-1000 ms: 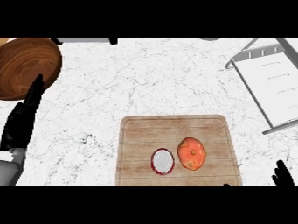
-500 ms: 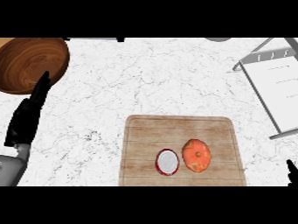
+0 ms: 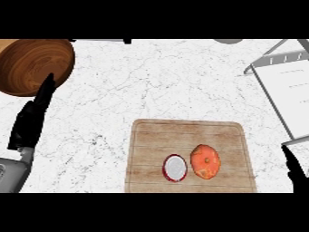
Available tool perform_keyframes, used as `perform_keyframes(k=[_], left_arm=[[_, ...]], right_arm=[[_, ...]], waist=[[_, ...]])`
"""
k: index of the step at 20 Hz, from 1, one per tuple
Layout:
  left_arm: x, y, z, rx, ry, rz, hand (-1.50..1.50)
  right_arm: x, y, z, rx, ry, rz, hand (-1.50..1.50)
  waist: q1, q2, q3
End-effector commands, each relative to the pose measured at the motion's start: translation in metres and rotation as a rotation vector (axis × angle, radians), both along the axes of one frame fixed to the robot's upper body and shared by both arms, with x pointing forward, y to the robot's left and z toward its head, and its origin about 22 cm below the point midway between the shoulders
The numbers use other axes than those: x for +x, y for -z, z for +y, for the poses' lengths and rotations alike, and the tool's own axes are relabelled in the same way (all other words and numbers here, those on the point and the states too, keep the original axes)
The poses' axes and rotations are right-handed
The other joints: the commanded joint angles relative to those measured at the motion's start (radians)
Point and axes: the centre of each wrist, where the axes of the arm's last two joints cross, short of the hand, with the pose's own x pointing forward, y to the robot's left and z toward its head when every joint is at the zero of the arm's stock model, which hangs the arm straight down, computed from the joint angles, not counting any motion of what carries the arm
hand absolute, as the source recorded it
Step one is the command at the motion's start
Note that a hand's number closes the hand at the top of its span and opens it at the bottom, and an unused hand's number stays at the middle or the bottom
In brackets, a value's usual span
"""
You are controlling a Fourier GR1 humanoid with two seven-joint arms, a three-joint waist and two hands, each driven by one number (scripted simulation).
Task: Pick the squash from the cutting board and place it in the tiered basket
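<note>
Since the right hand only pokes in at the lower right corner, its fingers straight and holding nothing, the step in hand looks to me like the reach for the squash, already begun. The marble counter is broad, so the path matters. The tiered basket stands up beyond those right fingertips, its grey tray slanted in the view, while the cutting board lies near, to their left. To do it well, I reckon that hand should swing left over the board's edge and come down over the squash with fingers spread wider than its narrow side. It should then close across its middle, keeping off the red-rimmed white half fruit. That fruit lies just beside the squash on the side away from the fingers, and I cannot tell whether the two touch. The squash sits on the board's lower right part, the nearest thing on it to the right fingers. Over at the left, the left hand rests with fingers straight, close together and carrying nothing, their tips showing against the lower edge of the wooden bowl. Counting: one counter, one basket, one board, one bowl, two hands, one squash, one half fruit.
</note>
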Motion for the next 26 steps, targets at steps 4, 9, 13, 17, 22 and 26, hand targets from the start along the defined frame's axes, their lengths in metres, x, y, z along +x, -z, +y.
perform_keyframes(k=[4,9,13,17,22,26], left_arm=[[-0.002,-0.001,0.006,0.014,-0.003,0.001,0.00],[-0.006,0.007,0.006,0.001,-0.019,0.019,0.00],[0.004,0.000,0.019,0.002,-0.022,0.012,0.00],[-0.003,-0.010,0.004,-0.012,-0.027,0.015,0.00],[-0.007,0.000,0.007,0.012,-0.036,0.005,0.00],[-0.014,0.006,0.020,0.001,-0.040,0.019,0.00]], right_arm=[[0.028,0.006,0.030,0.010,0.054,0.228,-1.50],[0.045,0.002,0.033,-0.020,0.029,0.240,-1.50],[0.045,0.018,0.062,-0.074,-0.006,0.274,-1.50],[0.036,0.017,0.069,-0.127,0.002,0.284,-1.50],[0.041,0.018,0.080,-0.162,0.008,0.300,-1.50],[0.042,0.020,0.086,-0.167,-0.005,0.295,-1.50]], waist=[[-0.006,-0.004,0.001],[-0.024,-0.009,0.003],[-0.031,-0.007,0.002],[-0.035,-0.015,0.003],[-0.039,-0.014,0.004],[-0.034,-0.013,0.003]])
